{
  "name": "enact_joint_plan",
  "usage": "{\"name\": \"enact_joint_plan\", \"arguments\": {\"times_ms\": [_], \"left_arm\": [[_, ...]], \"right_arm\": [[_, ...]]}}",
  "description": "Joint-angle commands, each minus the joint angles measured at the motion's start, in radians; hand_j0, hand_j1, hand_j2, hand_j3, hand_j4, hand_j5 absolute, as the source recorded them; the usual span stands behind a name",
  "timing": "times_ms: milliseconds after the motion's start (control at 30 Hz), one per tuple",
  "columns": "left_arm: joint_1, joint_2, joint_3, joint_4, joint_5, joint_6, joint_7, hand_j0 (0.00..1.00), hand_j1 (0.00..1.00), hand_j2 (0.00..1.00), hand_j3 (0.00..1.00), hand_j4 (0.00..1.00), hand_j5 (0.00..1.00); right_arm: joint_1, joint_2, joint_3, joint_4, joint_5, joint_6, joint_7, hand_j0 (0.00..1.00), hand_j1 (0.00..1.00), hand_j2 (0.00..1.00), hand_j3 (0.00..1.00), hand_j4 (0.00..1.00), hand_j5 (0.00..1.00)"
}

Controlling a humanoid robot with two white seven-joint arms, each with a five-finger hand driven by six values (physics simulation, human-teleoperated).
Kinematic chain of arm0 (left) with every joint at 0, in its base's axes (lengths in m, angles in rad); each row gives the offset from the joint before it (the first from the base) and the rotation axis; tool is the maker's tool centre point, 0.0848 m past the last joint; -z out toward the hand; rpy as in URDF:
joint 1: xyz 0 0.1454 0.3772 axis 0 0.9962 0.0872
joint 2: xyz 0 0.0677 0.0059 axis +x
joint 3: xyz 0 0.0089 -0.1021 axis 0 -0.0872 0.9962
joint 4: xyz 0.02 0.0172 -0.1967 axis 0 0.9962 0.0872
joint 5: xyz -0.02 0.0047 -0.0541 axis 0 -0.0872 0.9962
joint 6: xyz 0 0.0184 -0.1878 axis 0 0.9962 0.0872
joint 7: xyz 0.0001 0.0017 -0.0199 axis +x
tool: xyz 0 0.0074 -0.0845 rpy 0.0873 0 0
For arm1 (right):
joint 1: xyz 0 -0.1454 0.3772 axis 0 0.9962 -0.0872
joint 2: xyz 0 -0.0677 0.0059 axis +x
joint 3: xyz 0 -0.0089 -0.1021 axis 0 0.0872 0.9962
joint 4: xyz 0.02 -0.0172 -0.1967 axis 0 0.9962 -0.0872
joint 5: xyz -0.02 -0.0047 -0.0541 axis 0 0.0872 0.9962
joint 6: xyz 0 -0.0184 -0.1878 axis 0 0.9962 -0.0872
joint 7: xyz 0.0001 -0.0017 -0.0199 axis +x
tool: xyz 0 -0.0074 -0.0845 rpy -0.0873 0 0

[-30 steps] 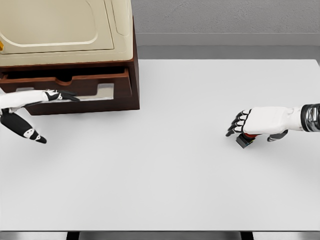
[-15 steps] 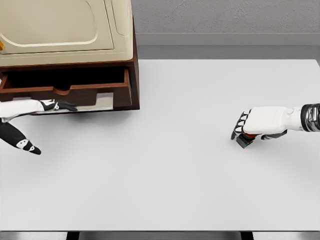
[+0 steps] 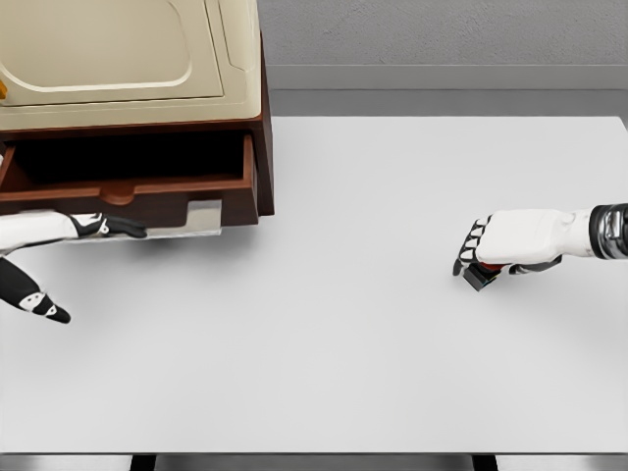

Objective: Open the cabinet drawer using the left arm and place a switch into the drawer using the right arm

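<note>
At right of the frame, the switch [image 3: 480, 276] is gripped under the right robot hand [image 3: 496, 250]; small, rigid, probably light, it is best held by its sides. At left, the left robot hand [image 3: 69, 231] is hooked on the drawer [image 3: 128, 186].

A bare, computer-rendered test room rather than a lived-in place. A plain white table [image 3: 324, 363] fills most of the view, its surface flat and unmarked, with dark legs just showing at its near edge. Behind its far edge runs a grey textured wall [image 3: 442, 34] with a paler strip along its base. At the table's far left corner stands a dark wooden cabinet [image 3: 263, 147] with a cream top, its drawer [image 3: 128, 184] pulled out.
</note>
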Motion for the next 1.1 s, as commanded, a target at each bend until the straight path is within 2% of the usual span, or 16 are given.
{"name": "enact_joint_plan", "arguments": {"times_ms": [0, 267, 433, 867, 1033, 1067], "left_arm": [[0.0, 0.012, -0.01, -0.002, 0.019, -0.022, 0.0, 1.0, 1.0, 1.0, 1.0, 1.0, 1.0], [-0.001, 0.042, -0.03, -0.002, 0.036, -0.069, 0.0, 1.0, 1.0, 1.0, 1.0, 1.0, 1.0], [-0.001, 0.056, -0.03, -0.002, 0.059, -0.085, 0.0, 1.0, 1.0, 1.0, 1.0, 1.0, 1.0], [-0.004, 0.093, -0.027, -0.002, 0.14, -0.122, 0.0, 1.0, 1.0, 1.0, 1.0, 1.0, 1.0], [-0.014, 0.108, -0.009, -0.002, 0.228, -0.134, 0.0, 1.0, 1.0, 1.0, 1.0, 1.0, 1.0], [-0.014, 0.107, 0.01, -0.002, 0.238, -0.134, 0.0, 1.0, 1.0, 1.0, 1.0, 1.0, 1.0]], "right_arm": [[-0.002, -0.001, 0.0, -0.001, -0.004, 0.002, 0.0, 0.78, 0.78, 0.78, 0.78, 0.78, 0.78], [0.0, -0.001, 0.0, -0.001, -0.004, 0.002, 0.0, 0.74, 0.74, 0.74, 0.74, 0.74, 0.74], [0.0, -0.001, 0.0, -0.001, -0.004, 0.002, 0.0, 0.78, 0.78, 0.78, 0.78, 0.78, 0.78], [0.0, -0.001, 0.0, -0.001, -0.004, 0.002, 0.0, 0.76, 0.76, 0.76, 0.76, 0.76, 0.76], [0.0, -0.001, 0.0, -0.001, -0.004, 0.002, 0.0, 0.68, 0.68, 0.68, 0.68, 0.68, 0.68], [0.0, -0.001, 0.0, -0.001, -0.005, 0.002, 0.0, 0.62, 0.62, 0.62, 0.62, 0.62, 0.62]]}}
